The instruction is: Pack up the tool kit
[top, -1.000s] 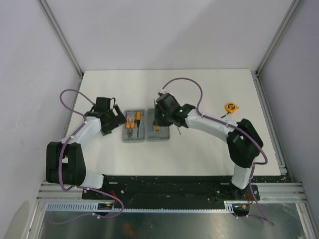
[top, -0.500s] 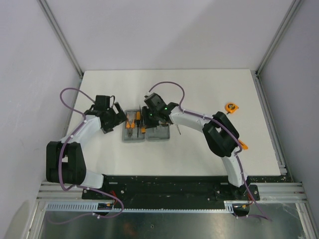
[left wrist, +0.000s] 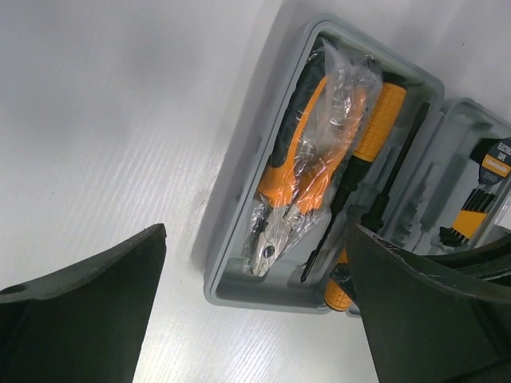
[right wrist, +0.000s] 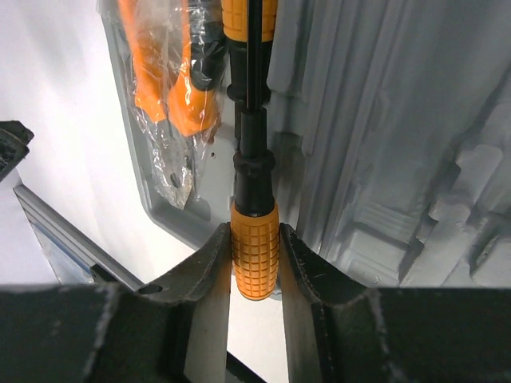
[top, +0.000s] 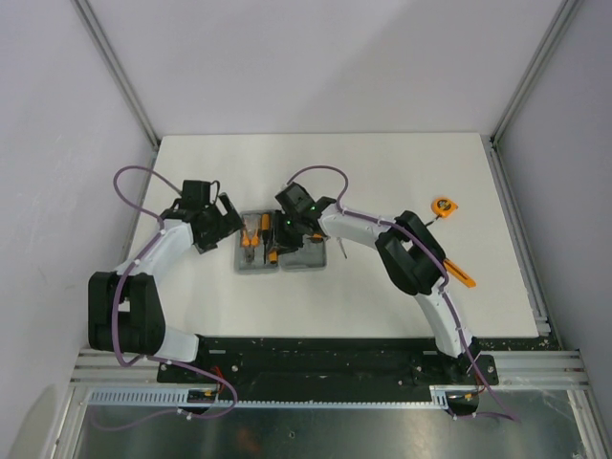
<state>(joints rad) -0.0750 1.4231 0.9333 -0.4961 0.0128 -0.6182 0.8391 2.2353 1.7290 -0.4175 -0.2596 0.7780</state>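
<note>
The overhead camera looked steeply down from behind the near edge, far enough to hold the whole white table point(top: 402, 172), with the open grey plastic hinged case point(top: 308, 258) small at centre. Both wrist cameras faced down close over that shared case: it sat upper right in the left view and filled the right view.

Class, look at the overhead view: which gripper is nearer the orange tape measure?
Right. The right gripper, holding a screwdriver over the grey case, is off to the left of the tape measure. The left gripper, open, sits further left, beyond the case.
</note>
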